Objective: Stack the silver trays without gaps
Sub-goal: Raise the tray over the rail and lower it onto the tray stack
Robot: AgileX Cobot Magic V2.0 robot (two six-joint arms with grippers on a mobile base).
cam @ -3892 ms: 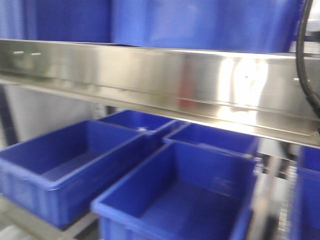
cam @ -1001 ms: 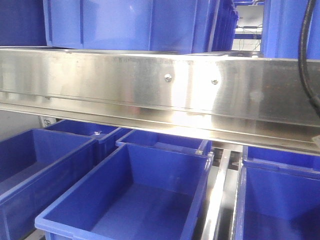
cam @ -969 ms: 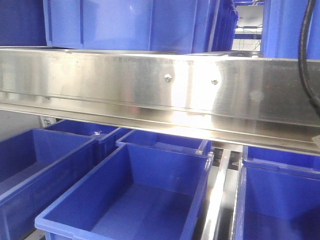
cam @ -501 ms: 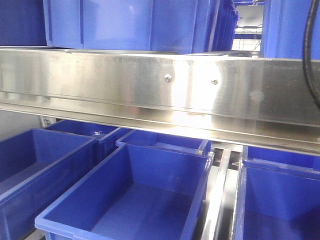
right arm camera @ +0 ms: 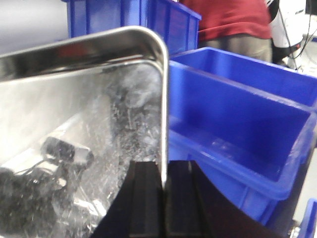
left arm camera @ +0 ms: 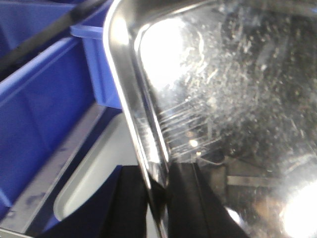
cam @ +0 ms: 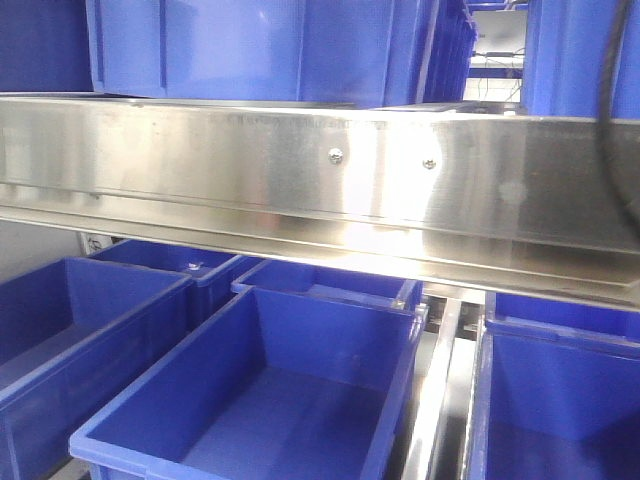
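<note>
The left tool point(left arm camera: 157, 210) is pressed together on the thin rim of a shiny, scratched stainless-steel tray point(left arm camera: 237, 89). The right tool point(right arm camera: 163, 206) pinches a like rim, probably the opposite edge of the same tray point(right arm camera: 74, 124). The tray hangs just beside deep blue plastic bins point(right arm camera: 237, 129). No stack shows in any view, so the stacking seems not yet done. No brand, label or writing can be read.

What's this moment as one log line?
left gripper: shut on silver tray rim | right gripper: shut on silver tray rim | blue bin: empty
</note>
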